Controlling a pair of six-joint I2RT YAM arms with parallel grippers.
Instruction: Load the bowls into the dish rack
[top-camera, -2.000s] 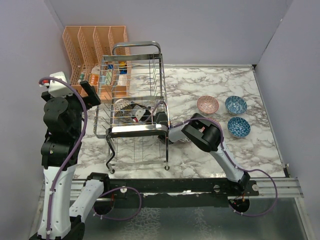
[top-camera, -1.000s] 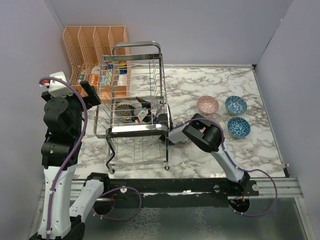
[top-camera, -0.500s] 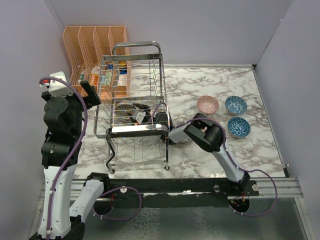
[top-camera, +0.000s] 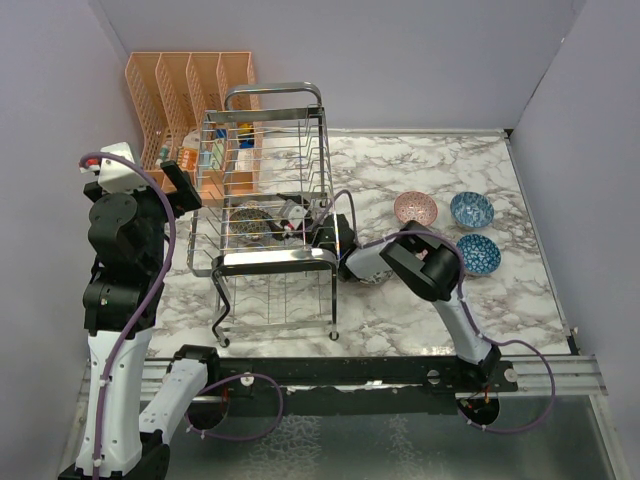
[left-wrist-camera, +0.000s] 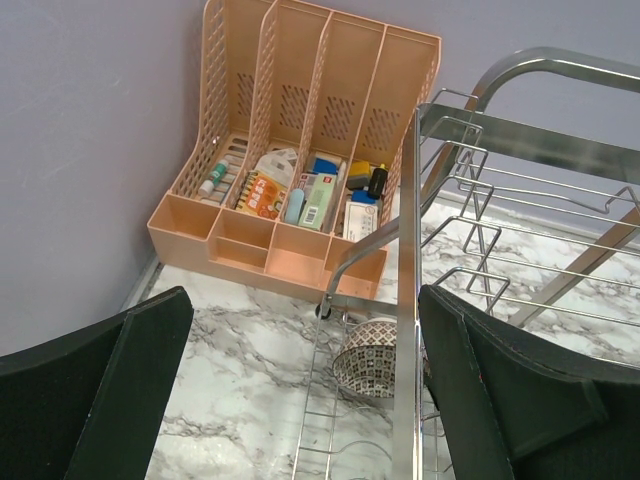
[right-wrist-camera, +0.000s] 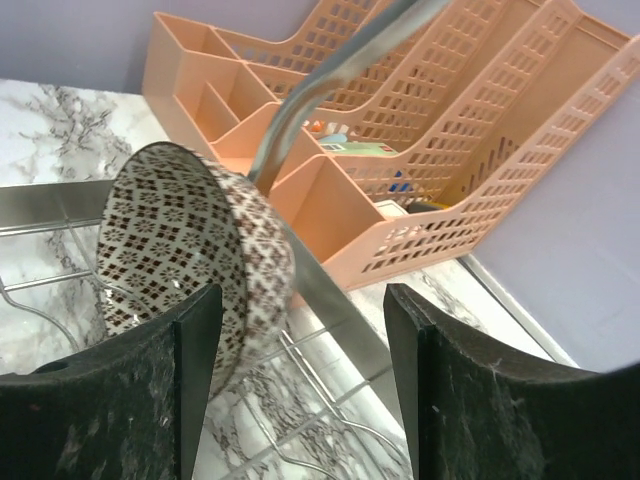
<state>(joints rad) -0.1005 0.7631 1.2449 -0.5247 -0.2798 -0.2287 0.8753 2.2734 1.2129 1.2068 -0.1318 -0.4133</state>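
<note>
The chrome wire dish rack (top-camera: 268, 150) stands at the table's left. Inside it a black-and-white patterned bowl (top-camera: 250, 222) rests tilted on its edge against the wires (right-wrist-camera: 175, 255), also seen in the left wrist view as the bowl (left-wrist-camera: 366, 356). My right gripper (top-camera: 296, 214) reaches into the rack, open, with the bowl's rim between the jaws (right-wrist-camera: 305, 390). A pink bowl (top-camera: 415, 209) and two blue bowls (top-camera: 471, 209) (top-camera: 478, 254) sit on the marble at the right. My left gripper (top-camera: 182, 190) hangs open beside the rack's left side (left-wrist-camera: 305, 400).
An orange slotted organizer (top-camera: 190, 100) with small items stands behind the rack against the wall (left-wrist-camera: 300, 150) (right-wrist-camera: 400, 130). The rack's tall handle bars (top-camera: 275, 95) rise over it. The right arm's elbow (top-camera: 430, 265) lies close to the loose bowls.
My right gripper has opened, leaving the black-and-white bowl tilted in the rack. The right elbow shifted right. The left arm has not moved.
</note>
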